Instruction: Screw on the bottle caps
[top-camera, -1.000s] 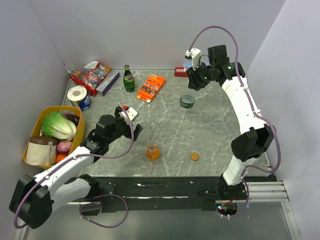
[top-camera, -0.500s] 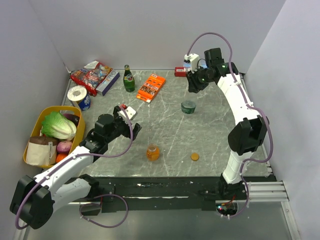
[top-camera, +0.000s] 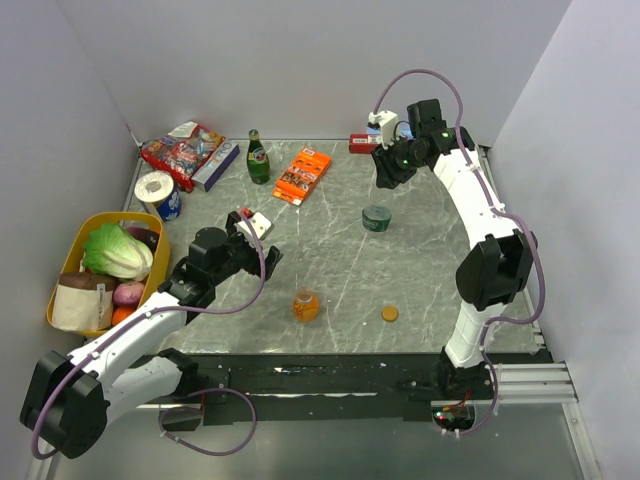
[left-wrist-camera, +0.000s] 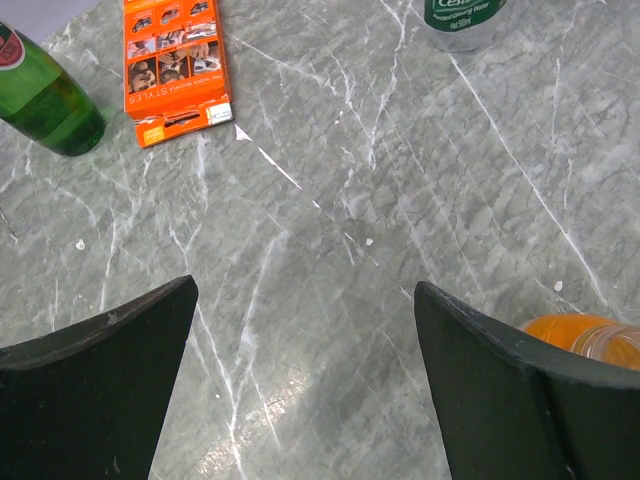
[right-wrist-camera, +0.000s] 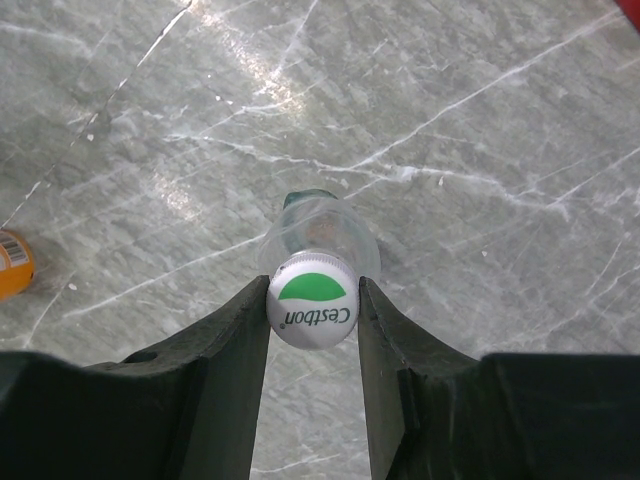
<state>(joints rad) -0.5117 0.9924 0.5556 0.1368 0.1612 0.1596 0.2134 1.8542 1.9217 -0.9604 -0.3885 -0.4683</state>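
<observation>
1. The grey marble tabletop is shut in by walls on the left, far and right sides. A black strip with the arm bases runs along its near edge. Its middle and right half lie mostly bare.
2. A yellow basket of vegetables sits hard against the left edge, beside the left arm.
3. The left gripper hangs over bare marble left of centre, its jaws spread fully apart and holding nothing.
4. The right gripper is raised over the far right part, near the back wall. Its jaws are partly closed and pinch the white cap by its sides.
5. A snack bag, a paper roll, a tall green glass bottle and an orange box crowd the far left corner and back edge.
6. The grey-green bottle stands upright right of centre with the white cap on its mouth, with open marble all round it. In the right wrist view its clear body shows just beyond the held cap.
7. The orange bottle stands upright near the front edge, and its mouth looks open. In the left wrist view it shows partly behind the finger on the right, untouched.
8. The white cap, with a green mark on top, sits between the right gripper's fingers, held on the mouth of the grey-green bottle.
9. The orange-brown cap lies flat to the right of the orange bottle, near it but apart, close to the front edge with bare stone around it.
</observation>
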